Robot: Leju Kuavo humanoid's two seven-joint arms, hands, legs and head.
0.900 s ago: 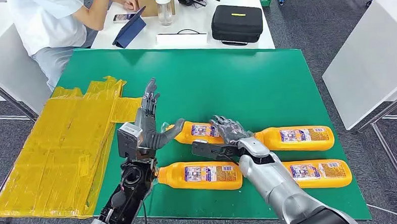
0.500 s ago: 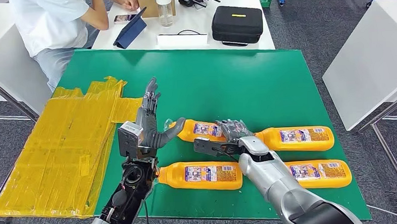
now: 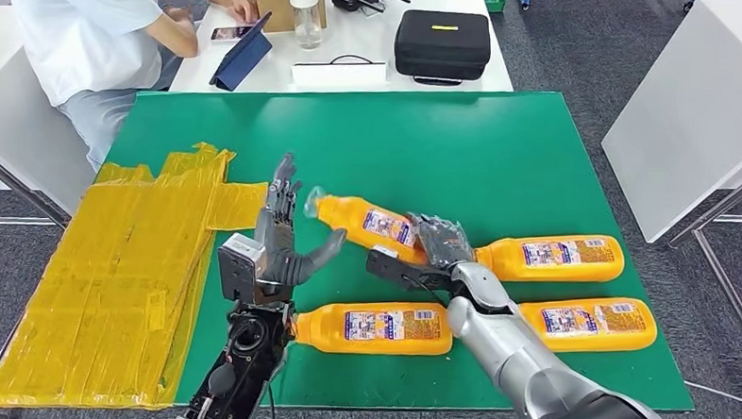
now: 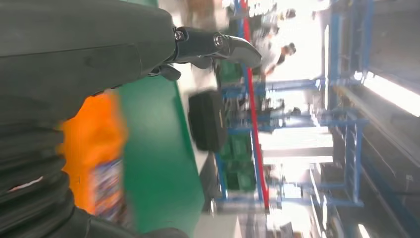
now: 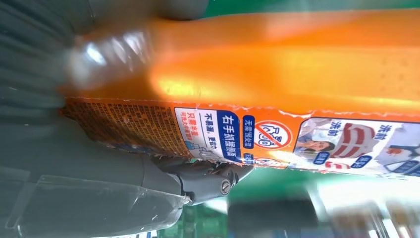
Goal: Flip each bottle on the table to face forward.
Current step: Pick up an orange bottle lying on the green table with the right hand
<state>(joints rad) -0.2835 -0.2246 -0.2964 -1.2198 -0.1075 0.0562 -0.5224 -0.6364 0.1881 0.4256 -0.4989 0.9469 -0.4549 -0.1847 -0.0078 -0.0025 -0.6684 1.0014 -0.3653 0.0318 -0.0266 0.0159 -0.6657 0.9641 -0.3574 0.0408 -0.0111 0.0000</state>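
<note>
The right robot hand (image 3: 442,246) grips an orange bottle (image 3: 368,223) around its lower body, fingers wrapped over the top and thumb underneath. The bottle is tilted, its clear cap end raised off the green desk (image 3: 459,149) and pointing away from the right robot hand toward the left one. In the right wrist view the label (image 5: 237,131) with blue and white print sits right against the fingers, and the orange body (image 5: 277,64) runs across the thumb.

The left robot hand (image 3: 279,234) holds nothing; its fingers are spread and pointing up, thumb out toward the lifted bottle's cap, close to it but apart. In the left wrist view a blurred orange bottle (image 4: 94,153) lies just beside the palm.

Three more bottles lie flat on the desk: one (image 3: 372,328) just below both hands, between the two arms; one (image 3: 551,259) just beside the right robot hand on its outer side, neck close to the fingers; and one (image 3: 588,324) nearer the robot, beside the right forearm.

Yellow sheeting (image 3: 106,278) covers the desk edge beyond the left robot hand. Far past both hands, a person (image 3: 96,51) sits at a white desk (image 3: 361,63) carrying a black case (image 3: 442,44).
</note>
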